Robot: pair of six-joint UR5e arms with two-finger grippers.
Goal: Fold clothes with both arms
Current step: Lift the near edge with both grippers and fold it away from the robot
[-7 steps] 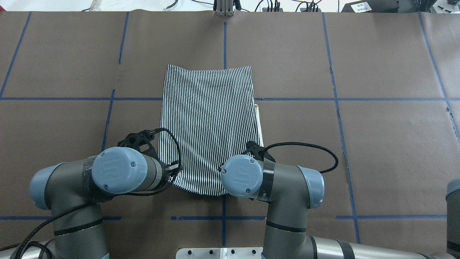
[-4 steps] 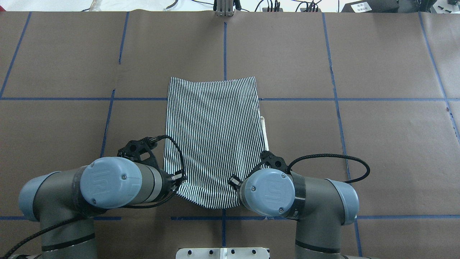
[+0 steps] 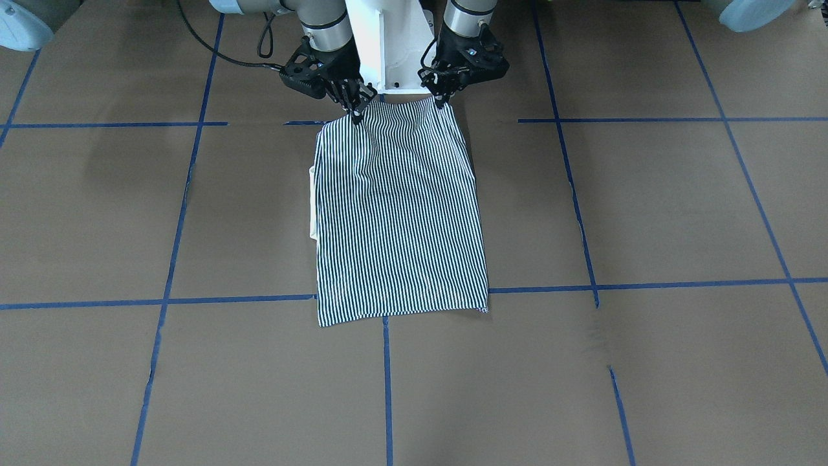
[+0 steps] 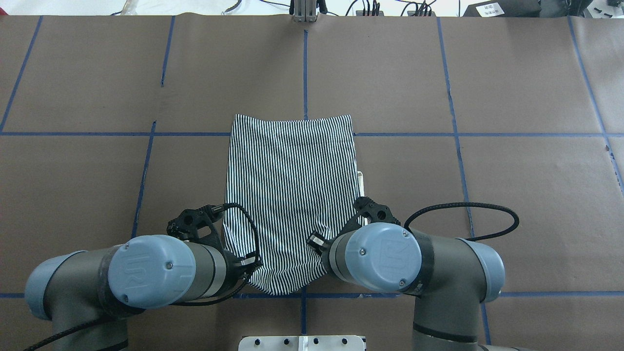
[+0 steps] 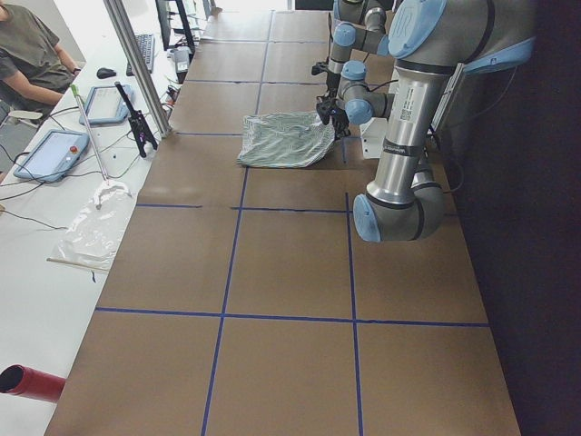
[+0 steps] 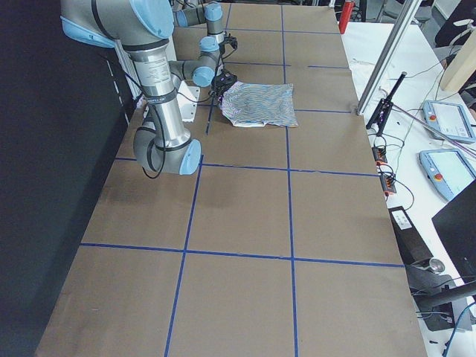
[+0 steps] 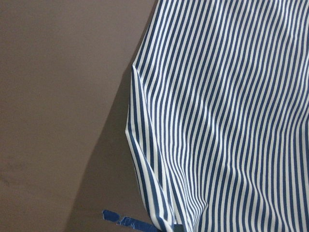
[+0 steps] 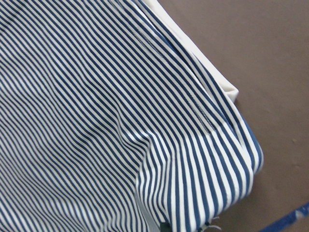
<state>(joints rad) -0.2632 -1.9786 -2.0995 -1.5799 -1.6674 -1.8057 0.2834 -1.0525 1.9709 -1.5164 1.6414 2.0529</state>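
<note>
From across the worktop (image 3: 647, 207), I saw the left end effector (image 3: 445, 98) and right end effector (image 3: 356, 111) pinching corners of the polo shirt (image 3: 401, 213); the overhead view hid both.

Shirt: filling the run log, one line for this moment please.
left hand: shut on shirt corner | right hand: shut on shirt corner | far hem: on table

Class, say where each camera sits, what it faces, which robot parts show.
Front-facing: across table, facing left gripper, right gripper on shirt.
Overhead: behind shoulders, looking down; left arm, right arm.
Exterior left: table's end; left arm nearer.
Exterior right: opposite end; right arm nearer.
Left wrist: over shirt; no body.
Right wrist: same.
Shared: the shirt.
</note>
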